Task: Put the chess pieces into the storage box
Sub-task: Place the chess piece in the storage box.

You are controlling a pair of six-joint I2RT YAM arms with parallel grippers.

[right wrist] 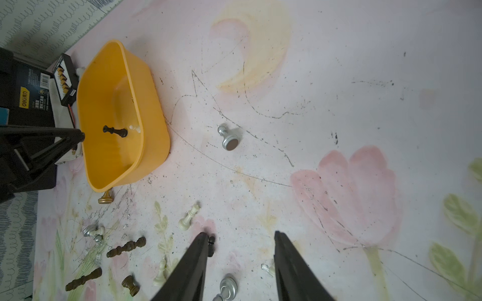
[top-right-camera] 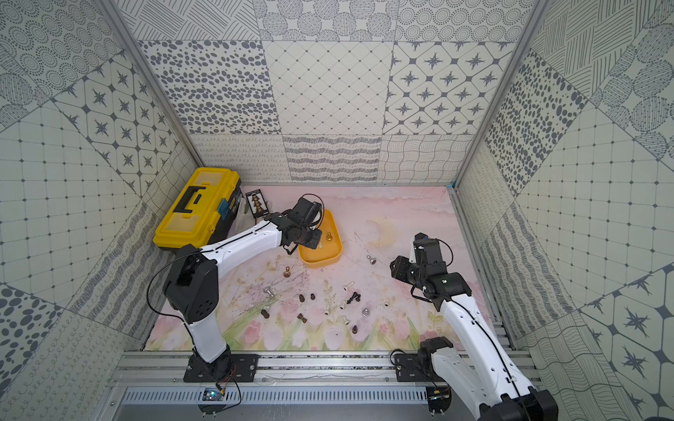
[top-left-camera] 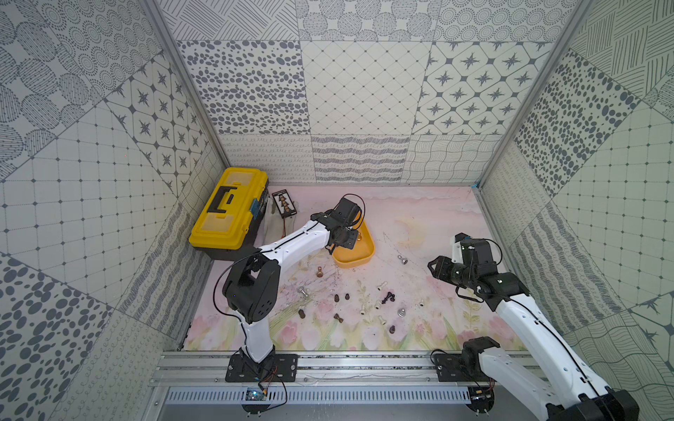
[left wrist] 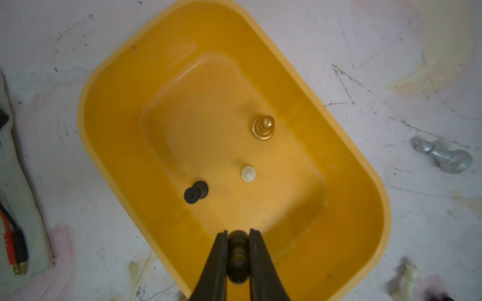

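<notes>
- Nearest the robot, loose chess pieces [top-left-camera: 336, 297] are lying scattered over the flowered mat [top-left-camera: 456, 328]. Most are tipped on their sides, with their long axes pointing in all directions.
- The right gripper [right wrist: 240, 234] is hovering above the mat's right part with its fingers spread and nothing between them. A white piece [right wrist: 189, 217] is lying on its side near the tips.
- A silver pawn [top-left-camera: 402, 259] is lying on its side between the right gripper and the storage box [top-left-camera: 355, 263]. Its base is facing that gripper and its head is pointing away.
- A gold pawn [top-left-camera: 320, 272] is sitting just off the box's near left corner. Upright or tipped: cannot tell.
- The storage box is resting open side up mid-mat, its long axis running roughly near to far.
- Inside it, a gold piece [left wrist: 263, 127] and a small white piece [left wrist: 248, 172] are standing upright. A black piece [left wrist: 195, 192] is also there; lying or leaning: cannot tell.
- The left gripper [left wrist: 238, 232] is hanging over the box's interior by its left wall, fingers pinching a dark brown piece [left wrist: 238, 256]. That piece's long axis is running along the fingers, down toward the box floor. Head end: cannot tell.
- Farthest back, a yellow toolbox [top-left-camera: 228, 207] is sitting in the far left corner.
</notes>
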